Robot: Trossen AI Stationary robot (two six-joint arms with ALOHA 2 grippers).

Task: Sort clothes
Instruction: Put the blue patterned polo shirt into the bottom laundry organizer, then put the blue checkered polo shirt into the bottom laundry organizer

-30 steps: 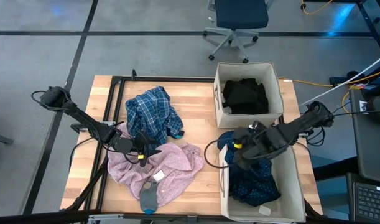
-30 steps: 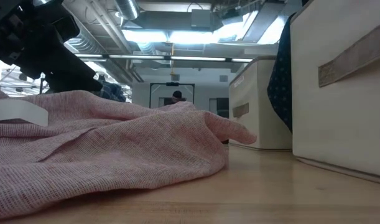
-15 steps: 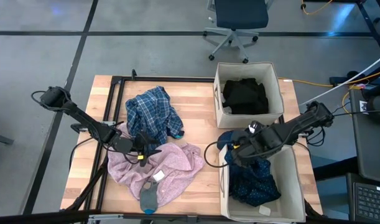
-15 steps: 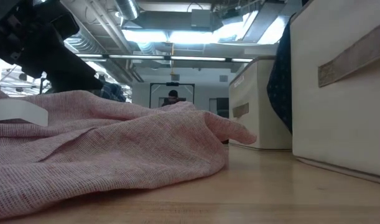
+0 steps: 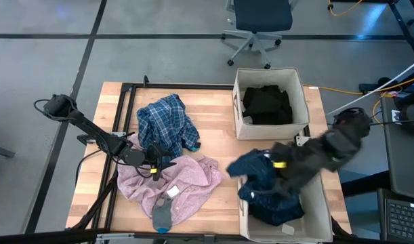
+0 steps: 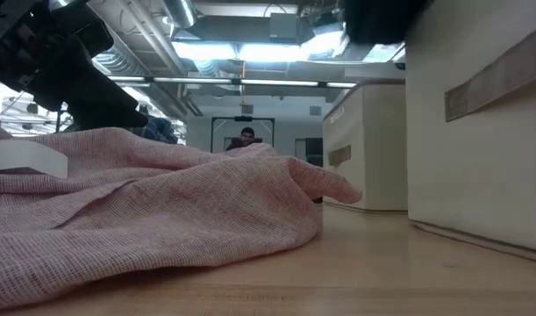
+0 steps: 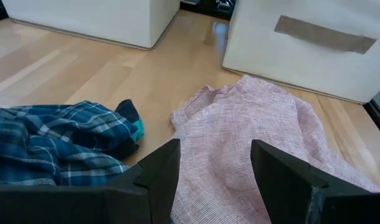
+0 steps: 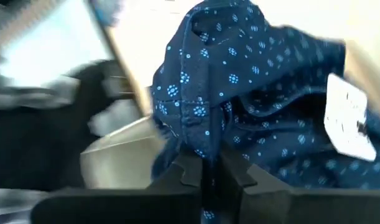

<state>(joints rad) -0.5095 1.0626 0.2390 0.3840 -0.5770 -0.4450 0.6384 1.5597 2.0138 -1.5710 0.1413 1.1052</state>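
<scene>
1. The right gripper (image 8: 202,171), fingers pinched shut on the navy dotted garment (image 5: 257,166), holds it above the near bin (image 5: 322,203).
2. The left gripper (image 7: 214,168), spread open and empty, hovers over the pink garment (image 5: 186,177).
3. Risk: trailing cloth below the right gripper may snag the bin's rim and spill out.

Light wooden table (image 5: 213,115). Sitting on it: two beige bins, one (image 5: 271,102) at the back right corner and one (image 5: 288,203) at the front right, plus a plaid shirt (image 5: 162,125), pink top (image 5: 190,179) and grey sock (image 5: 162,215) toward the left.
</scene>
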